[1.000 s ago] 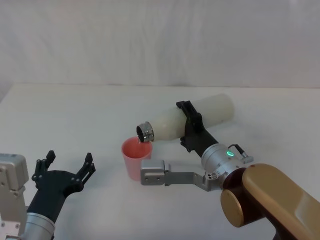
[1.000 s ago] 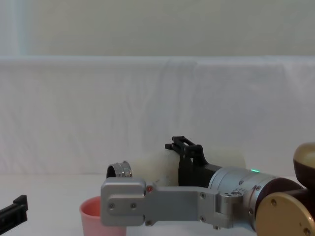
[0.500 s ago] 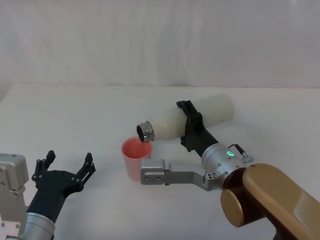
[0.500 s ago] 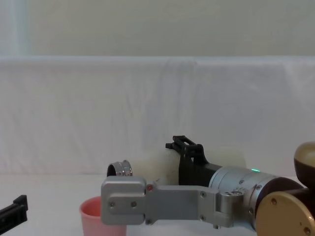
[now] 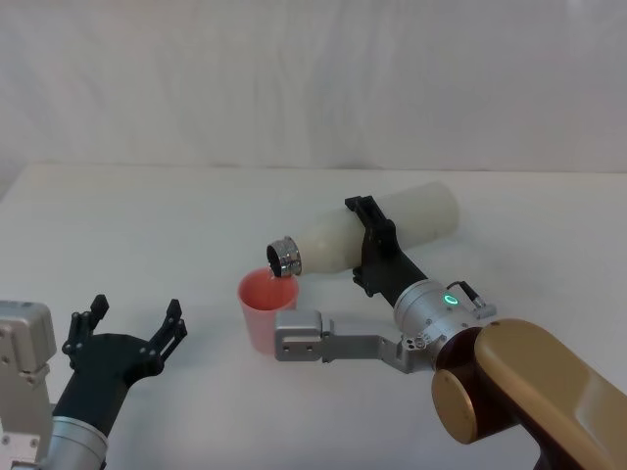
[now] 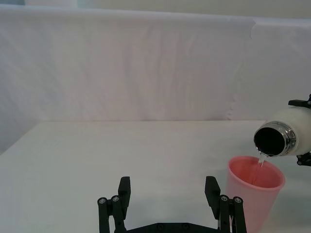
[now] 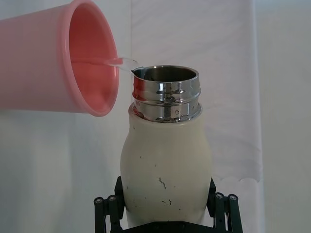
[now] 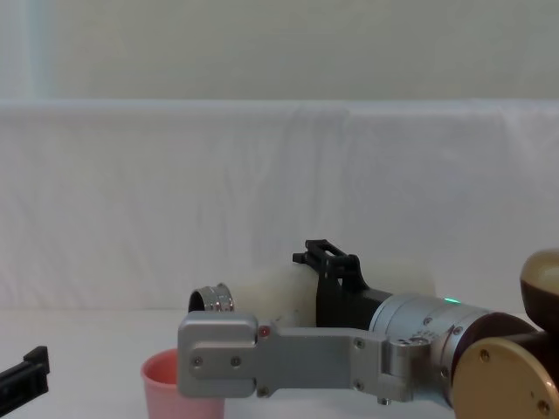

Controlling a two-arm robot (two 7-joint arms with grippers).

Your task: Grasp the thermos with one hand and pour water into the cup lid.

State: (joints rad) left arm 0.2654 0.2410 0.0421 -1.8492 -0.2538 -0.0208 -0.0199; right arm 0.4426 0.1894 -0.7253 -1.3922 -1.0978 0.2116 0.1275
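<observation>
1. The thermos (image 5: 372, 233) lies almost level in the air above the middle of the worktop (image 5: 176, 225), its steel neck lower than its base and pointed toward the robot's left. Small dark scuffs mark its cream body in the right wrist view.
2. A thin stream of water (image 7: 114, 61) runs from the open steel mouth over the rim and into the cup lid (image 5: 265, 305).
3. The cup lid stands upright on the worktop, just below and slightly nearer the robot than the thermos mouth; the neck hangs over its far rim, not touching it as far as the left wrist view shows.
4. The worktop is white and bare around the cup lid; its far edge meets a white cloth backdrop (image 5: 313, 78) with faint vertical creases, which closes off the room behind.
5. The right end effector (image 5: 377, 253) is clamped round the thermos at mid-body, its black fingers (image 7: 222, 208) pressed on both sides of the body, the silver wrist and brown arm reaching in from the near right corner of the worktop.
6. The left end effector (image 5: 127, 323) hovers low near the near left edge of the worktop, well apart from the cup lid, its fingers spread wide and holding nothing.
</observation>
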